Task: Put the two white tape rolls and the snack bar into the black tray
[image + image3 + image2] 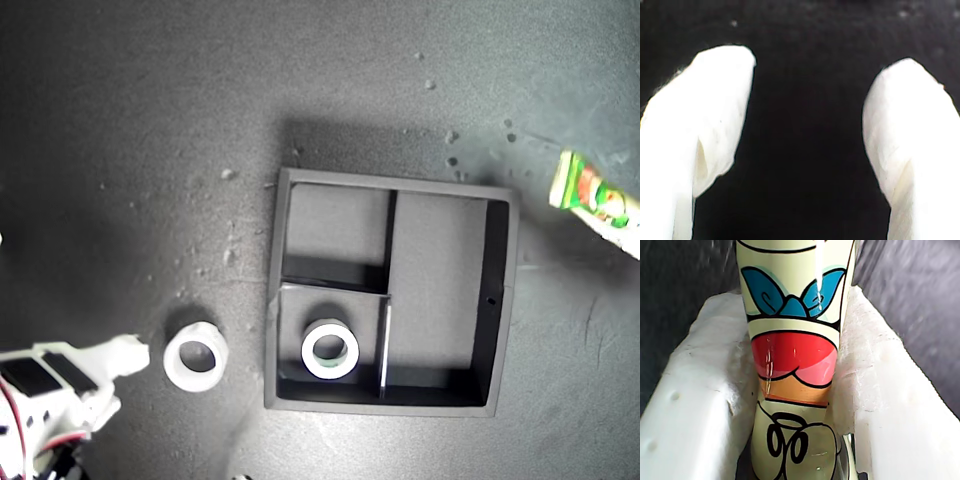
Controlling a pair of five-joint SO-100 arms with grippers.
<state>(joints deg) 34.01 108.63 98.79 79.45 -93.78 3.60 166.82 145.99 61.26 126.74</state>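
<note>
The black tray (pixel 505 300) lies in the middle of the exterior view. One white tape roll (pixel 309 350) with a greenish inner rim lies flat in its small near compartment, on the exterior view's left. A second white tape roll (pixel 175 360) rests on the table just outside the tray's wall, on that same side. The snack bar (pixel 597 203) pokes in at the exterior view's right edge, beyond the tray. My first gripper (pixel 795 315) is shut on the snack bar (pixel 795 405), its white padded fingers (pixel 700 405) pressing both sides. My second gripper (pixel 807 75) is open with only dark table between its fingers.
A white arm (pixel 60 385) with red wires fills the exterior view's lower left corner, its tip close to the loose roll. The dark grey table (pixel 150 130) carries small specks. The tray's long compartment and its other small compartment hold nothing.
</note>
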